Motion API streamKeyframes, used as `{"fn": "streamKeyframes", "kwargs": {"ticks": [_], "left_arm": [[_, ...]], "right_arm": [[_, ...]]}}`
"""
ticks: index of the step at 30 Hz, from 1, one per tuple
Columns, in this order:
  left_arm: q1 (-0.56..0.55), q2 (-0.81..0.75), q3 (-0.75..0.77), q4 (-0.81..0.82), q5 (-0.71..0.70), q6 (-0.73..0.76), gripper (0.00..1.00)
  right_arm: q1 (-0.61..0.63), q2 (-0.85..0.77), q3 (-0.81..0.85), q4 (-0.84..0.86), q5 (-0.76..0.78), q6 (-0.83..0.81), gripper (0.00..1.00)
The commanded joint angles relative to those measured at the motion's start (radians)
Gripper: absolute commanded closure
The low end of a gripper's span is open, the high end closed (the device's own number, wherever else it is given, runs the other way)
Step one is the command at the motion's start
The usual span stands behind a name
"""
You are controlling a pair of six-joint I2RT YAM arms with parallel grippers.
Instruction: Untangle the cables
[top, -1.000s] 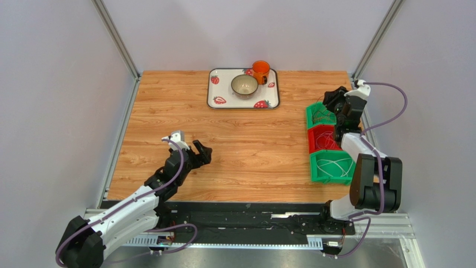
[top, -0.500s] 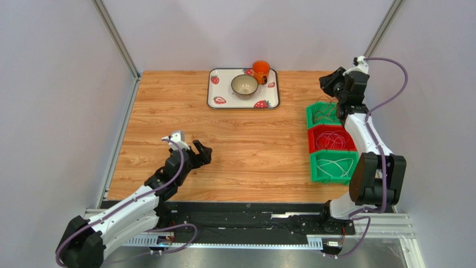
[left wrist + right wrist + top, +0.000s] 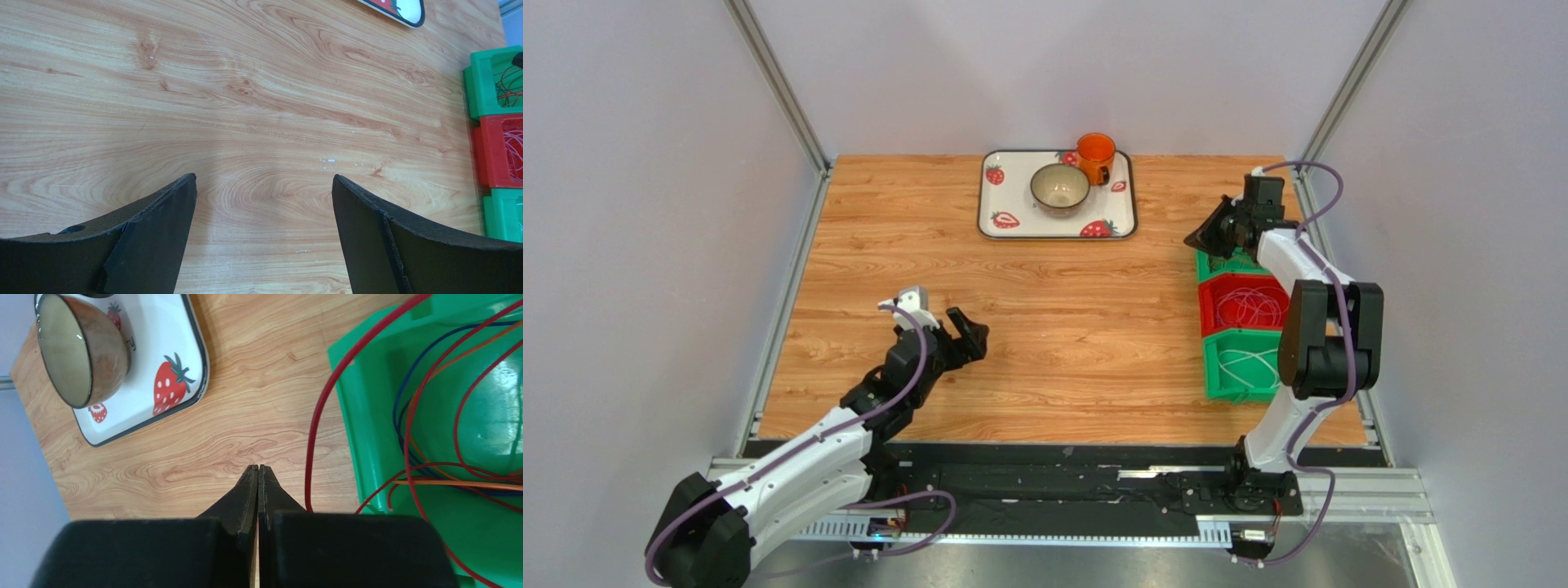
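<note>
While the right gripper [image 3: 258, 471] is pressed shut, red, orange and blue cables [image 3: 314, 425] are looped in the far green bin [image 3: 368, 453] just beside it. More cables are held in the red bin [image 3: 1206, 304] and near green bin [image 3: 1211, 368]. The left gripper [image 3: 264, 179] is spread wide.

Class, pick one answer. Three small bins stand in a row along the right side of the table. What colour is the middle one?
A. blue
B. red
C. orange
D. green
B: in the top view the red bin sits between the far green bin and the near green bin.
</note>
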Motion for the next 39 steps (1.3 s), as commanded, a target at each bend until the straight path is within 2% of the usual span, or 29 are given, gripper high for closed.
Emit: {"fn": "streamKeyframes", "kwargs": {"ticks": [1,8,15,26,32,39], "left_arm": [[-0.002,-0.007,0.017,0.036,-0.002,0.007,0.11],[-0.002,-0.005,0.018,0.035,0.0,0.006,0.11],[-0.002,-0.002,0.02,0.035,0.0,0.009,0.11],[-0.001,0.01,0.026,0.036,0.001,0.01,0.11],[-0.001,0.015,0.029,0.036,0.003,0.012,0.1],[-0.001,0.019,0.031,0.036,0.003,0.01,0.11]], "right_arm": [[-0.031,0.018,0.06,-0.038,0.004,-0.02,1.0],[-0.07,0.016,0.048,-0.051,0.052,-0.039,1.0],[-0.119,0.099,0.103,-0.043,0.005,-0.044,1.0],[-0.151,0.189,0.095,0.047,-0.093,-0.013,1.0],[-0.143,0.145,0.107,0.05,-0.13,0.004,1.0],[-0.1,0.065,0.156,-0.025,-0.161,0.012,1.0]]}}
